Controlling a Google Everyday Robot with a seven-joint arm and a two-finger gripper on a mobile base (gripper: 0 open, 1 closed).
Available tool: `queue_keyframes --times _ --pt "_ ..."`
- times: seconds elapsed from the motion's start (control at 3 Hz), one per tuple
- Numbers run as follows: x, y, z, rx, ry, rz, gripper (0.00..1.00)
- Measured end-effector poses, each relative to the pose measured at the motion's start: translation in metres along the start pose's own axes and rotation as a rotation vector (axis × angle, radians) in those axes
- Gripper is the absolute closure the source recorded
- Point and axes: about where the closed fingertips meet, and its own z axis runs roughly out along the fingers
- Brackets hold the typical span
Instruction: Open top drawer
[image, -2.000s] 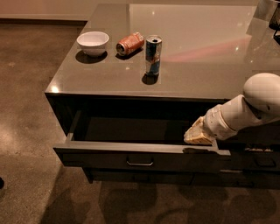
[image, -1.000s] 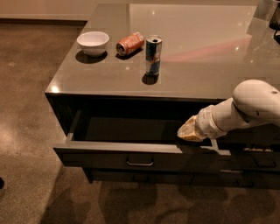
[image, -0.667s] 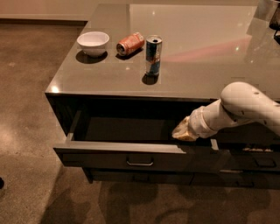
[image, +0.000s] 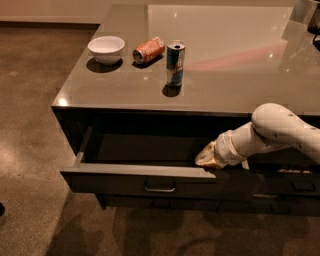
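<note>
Camera view: the dark bench (image: 225, 60) fills most of the scene. Under its front edge the top drawer (image: 115, 181) stands partly open, with its front panel and small metal handle (image: 160, 189) jutting toward the front-left corner. The white arm (image: 280, 130) comes in from the right edge. Its gripper (image: 210, 157) sits at the drawer's right end, just behind the top rim of the front panel and touching or nearly touching it. It is shut. On the bench's left part stand a blue can (image: 175, 56), upright, a white bowl (image: 106, 48), and between them an orange can (image: 149, 49) on its side.
</note>
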Motion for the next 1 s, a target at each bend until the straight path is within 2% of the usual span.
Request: queue_keyframes --times 0.33,0.67,1.0 --pt "-0.001 0.018 -0.024 -0.018 -0.014 -0.054 1.0" --pt "-0.003 0.037 -0.044 -0.063 -0.042 -0.103 1.0" --pt "-0.001 0.044 -0.044 -0.036 -0.056 -0.073 1.0"
